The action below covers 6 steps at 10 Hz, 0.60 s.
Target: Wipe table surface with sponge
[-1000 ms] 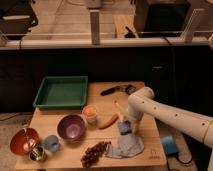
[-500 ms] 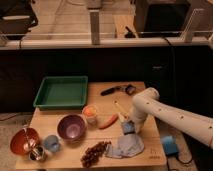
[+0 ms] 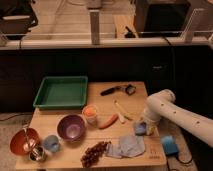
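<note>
The sponge (image 3: 139, 129), a small blue block with a yellowish face, lies on the light wooden table surface (image 3: 145, 100) near its right edge. My gripper (image 3: 144, 127) reaches in on the white arm from the right and is down around the sponge, closing on it. The wrist hides most of the fingers. A thin pale blue-grey cloth (image 3: 127, 146) lies crumpled just in front of the sponge.
A green tray (image 3: 62, 92) sits at the back left. A purple bowl (image 3: 71, 127), an orange bowl (image 3: 24, 141), small cups (image 3: 51, 143), grapes (image 3: 95, 152), a carrot (image 3: 108, 121), an orange cup (image 3: 90, 112) and a black-handled tool (image 3: 117, 90) crowd the table. A bright blue block (image 3: 169, 145) lies at the right.
The gripper is closing onto the sponge and has slid right with it toward the table's right edge. The cloth and the other things have stayed put.
</note>
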### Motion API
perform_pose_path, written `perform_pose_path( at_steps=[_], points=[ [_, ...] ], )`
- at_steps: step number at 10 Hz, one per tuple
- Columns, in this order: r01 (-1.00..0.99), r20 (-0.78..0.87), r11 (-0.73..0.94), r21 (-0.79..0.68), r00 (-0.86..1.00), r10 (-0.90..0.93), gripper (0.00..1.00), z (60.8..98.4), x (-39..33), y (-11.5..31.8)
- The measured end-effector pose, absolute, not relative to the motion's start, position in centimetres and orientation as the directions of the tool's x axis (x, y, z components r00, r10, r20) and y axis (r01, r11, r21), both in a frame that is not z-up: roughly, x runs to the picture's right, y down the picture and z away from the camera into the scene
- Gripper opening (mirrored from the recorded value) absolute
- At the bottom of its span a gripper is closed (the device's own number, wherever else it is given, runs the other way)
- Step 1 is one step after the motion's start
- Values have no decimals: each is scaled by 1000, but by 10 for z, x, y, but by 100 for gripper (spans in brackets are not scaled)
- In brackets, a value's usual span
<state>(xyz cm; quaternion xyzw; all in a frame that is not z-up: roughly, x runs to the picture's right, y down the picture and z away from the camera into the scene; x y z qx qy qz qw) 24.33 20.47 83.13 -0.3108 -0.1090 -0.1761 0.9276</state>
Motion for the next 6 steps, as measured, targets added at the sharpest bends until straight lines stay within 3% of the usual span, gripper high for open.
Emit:
perform_pose_path(
  at_steps=[6],
  points=[
    [456, 370, 731, -507, 882, -293, 34, 865, 225, 147]
  ],
)
